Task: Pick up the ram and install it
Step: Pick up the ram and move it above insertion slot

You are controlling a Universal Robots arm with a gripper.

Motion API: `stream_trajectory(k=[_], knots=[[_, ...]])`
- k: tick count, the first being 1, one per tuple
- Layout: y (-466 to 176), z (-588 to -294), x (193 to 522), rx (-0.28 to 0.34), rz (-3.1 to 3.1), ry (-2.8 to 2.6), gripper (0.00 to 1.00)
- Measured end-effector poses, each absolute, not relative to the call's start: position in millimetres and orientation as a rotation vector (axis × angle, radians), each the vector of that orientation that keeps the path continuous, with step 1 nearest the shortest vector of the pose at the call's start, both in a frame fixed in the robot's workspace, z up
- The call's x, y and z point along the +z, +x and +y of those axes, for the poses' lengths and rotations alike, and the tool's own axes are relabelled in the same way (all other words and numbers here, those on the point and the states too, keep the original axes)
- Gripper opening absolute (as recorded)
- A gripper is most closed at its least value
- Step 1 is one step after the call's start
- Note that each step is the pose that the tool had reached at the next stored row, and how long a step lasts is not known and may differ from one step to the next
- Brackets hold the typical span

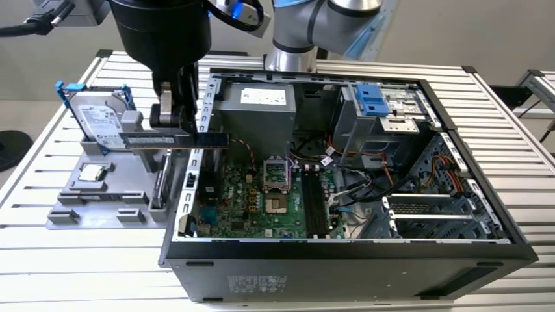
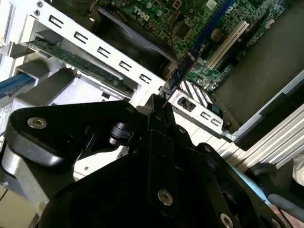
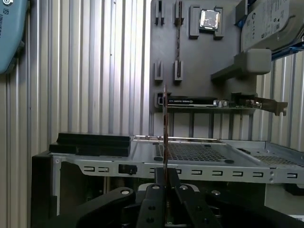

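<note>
Exterior view: fingers [image 1: 167,116] clamped on the ram [image 1: 201,140], held level over the case [image 1: 347,257] wall. The slots [image 1: 310,203] lie toward the exterior view's right, crosswise to the ram.

Arm [image 1: 299,26]: silver-grey tubular joints with pale blue caps. Above the gripper [image 1: 173,127] sits 1 glossy black cylindrical housing [image 1: 160,32], with a black cable [image 1: 39,25] beside it. The gripper's linkages are matte black, pinned with silver screws [image 3: 124,192].

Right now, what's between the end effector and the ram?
Nothing: the end effector is clamped straight onto the ram, as the exterior view shows.
</note>
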State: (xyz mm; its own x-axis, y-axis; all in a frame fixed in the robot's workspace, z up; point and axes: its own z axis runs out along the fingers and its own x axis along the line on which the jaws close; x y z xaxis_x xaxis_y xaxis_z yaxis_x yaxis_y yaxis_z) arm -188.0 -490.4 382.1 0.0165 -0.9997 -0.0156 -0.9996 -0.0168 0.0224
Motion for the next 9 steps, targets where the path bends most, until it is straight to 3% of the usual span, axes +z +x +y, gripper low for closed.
stream_trajectory(k=[9], knots=[[-176, -490, 382, -0.042, -2.199, 2.236, 0.00]])
